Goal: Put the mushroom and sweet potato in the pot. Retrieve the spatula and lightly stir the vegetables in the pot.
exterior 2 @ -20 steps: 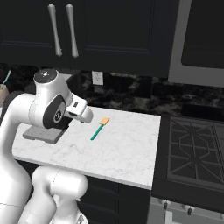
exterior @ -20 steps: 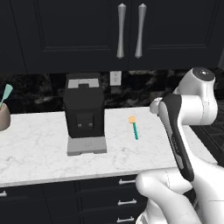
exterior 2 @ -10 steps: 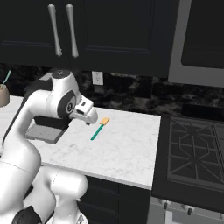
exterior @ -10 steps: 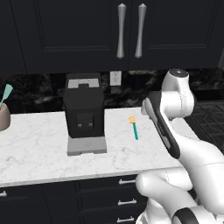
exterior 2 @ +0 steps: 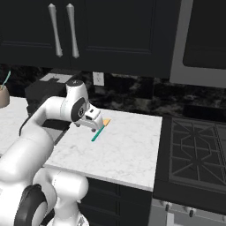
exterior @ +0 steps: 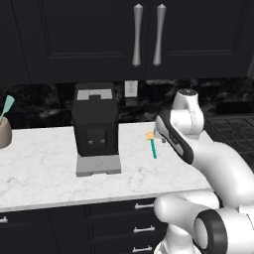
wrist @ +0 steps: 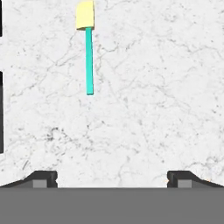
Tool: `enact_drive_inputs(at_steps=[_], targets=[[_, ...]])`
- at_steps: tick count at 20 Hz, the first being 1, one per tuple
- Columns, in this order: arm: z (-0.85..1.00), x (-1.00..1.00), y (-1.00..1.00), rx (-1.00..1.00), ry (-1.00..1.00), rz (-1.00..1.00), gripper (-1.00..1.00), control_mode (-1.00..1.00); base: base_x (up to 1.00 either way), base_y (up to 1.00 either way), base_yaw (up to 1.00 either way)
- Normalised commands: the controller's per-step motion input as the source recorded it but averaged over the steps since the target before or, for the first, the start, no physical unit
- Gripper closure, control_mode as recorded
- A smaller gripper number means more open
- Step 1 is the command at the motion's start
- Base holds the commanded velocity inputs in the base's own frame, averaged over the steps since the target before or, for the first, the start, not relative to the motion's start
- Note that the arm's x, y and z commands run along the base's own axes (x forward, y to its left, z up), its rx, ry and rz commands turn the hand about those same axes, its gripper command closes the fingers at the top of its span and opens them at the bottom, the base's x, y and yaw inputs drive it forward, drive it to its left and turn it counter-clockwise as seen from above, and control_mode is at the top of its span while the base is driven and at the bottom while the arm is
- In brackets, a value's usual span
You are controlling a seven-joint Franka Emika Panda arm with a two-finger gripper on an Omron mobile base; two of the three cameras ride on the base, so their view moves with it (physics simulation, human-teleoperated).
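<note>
Your pincer (wrist: 112, 179) hangs with jaws spread wide, holding nothing, above the marble desk (wrist: 153, 87); the spatula (wrist: 88, 48) lies flat there, apart from the fingertips.

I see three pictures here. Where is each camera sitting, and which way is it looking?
Left base view: behind the arm on its left, looking forward and down at the marble counter, coffee machine and spatula; the white arm rises at lower right.
Right base view: behind on the right, facing the same counter plus the stove; the arm rises at lower left.
Hand view: on the hand, looking down at the spatula; the open tool shows at the bottom.
All three share the spatula on the counter.
</note>
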Motion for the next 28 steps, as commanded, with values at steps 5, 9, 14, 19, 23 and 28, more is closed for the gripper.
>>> enact_drive_inputs(at_steps=[5,9,14,19,23,28], targets=[[-0.18,0.24,0.03,0.00,0.04,0.00,-1.00,-1.00,0.00,0.00,0.00],[-0.41,0.50,0.11,0.00,0.01,0.00,-1.00,-1.00,0.00,0.00,0.00],[-0.44,0.41,0.08,0.00,0.02,0.00,-1.00,-1.00,0.00,0.00,0.00],[-0.56,0.32,0.04,0.00,0.02,0.00,-1.00,-1.00,0.00,0.00,0.00],[-0.46,0.42,0.04,0.00,0.01,0.00,-1.00,-1.00,0.00,0.00,0.00],[-0.32,0.36,0.01,0.00,0.01,0.00,-1.00,-1.00,0.00,0.00,0.00]])
